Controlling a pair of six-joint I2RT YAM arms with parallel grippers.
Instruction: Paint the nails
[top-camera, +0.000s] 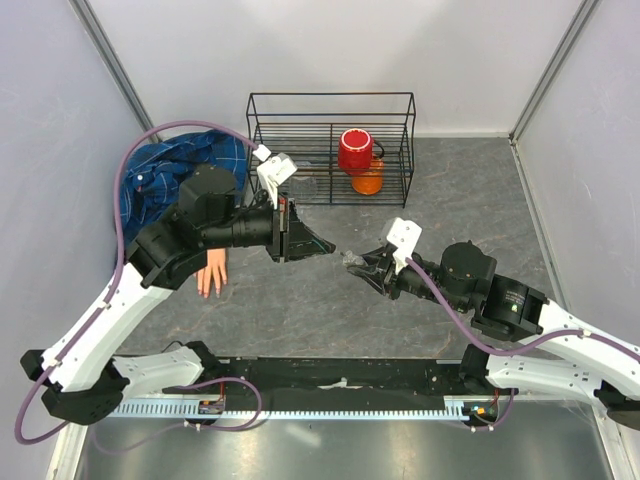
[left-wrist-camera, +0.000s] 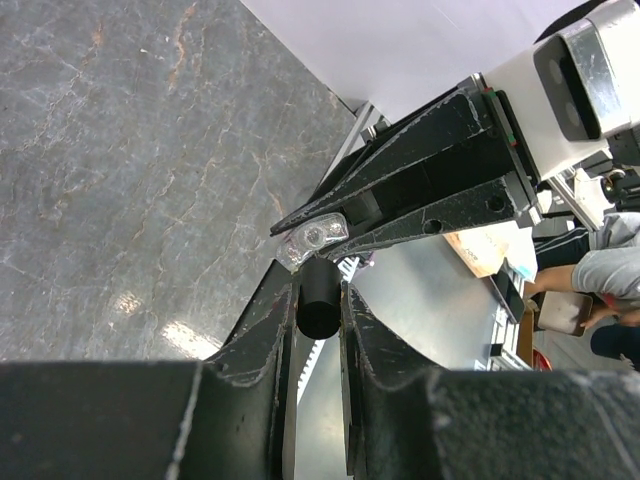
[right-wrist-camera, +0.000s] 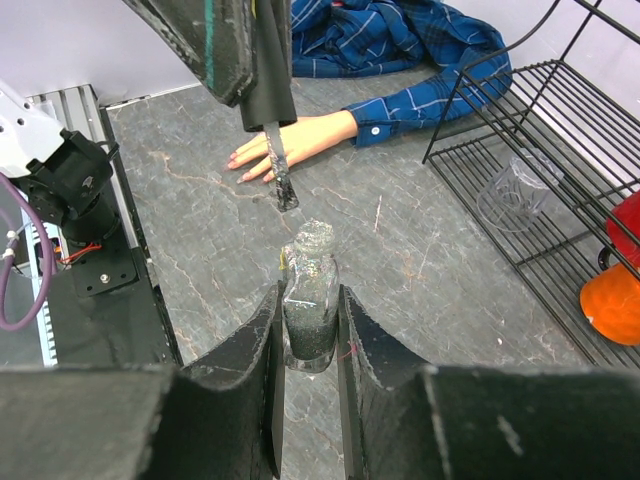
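**Top external view.** The left gripper (top-camera: 322, 245) and the right gripper (top-camera: 358, 263) meet tip to tip above the middle of the grey, stone-patterned worktop (top-camera: 450, 200). The right gripper is closed on a small glass bottle (top-camera: 350, 259). What the left gripper carries is too small to tell here. The fake hand (top-camera: 212, 274) lies flat at the left, partly under the left arm, with its fingers toward the near edge. The nails (top-camera: 208, 292) sit at those fingertips, well apart from both grippers. A blue plaid sleeve (top-camera: 165, 175) is bunched behind the hand. A black wire basket (top-camera: 330, 97) stands at the back, containing a red cup (top-camera: 355, 150) and an orange object (top-camera: 367, 181).

**Left wrist view.** The left gripper's jaws stand narrow, clamped on a black cylindrical cap (left-wrist-camera: 318, 295). Just beyond the end of the cap, the bottle is pinched between the 2 tapered fingers of the right gripper.

**Right wrist view.** The right gripper holds the bottle upright with its mouth uncovered. A brush (right-wrist-camera: 280, 178) hangs tilted from the cap above. Its dark tip is just above the bottle mouth and apart from it. The fake hand lies on the worktop beyond the brush, fingertips pointing left in this view. A clear cup (right-wrist-camera: 520, 190) lies in the basket at the right.
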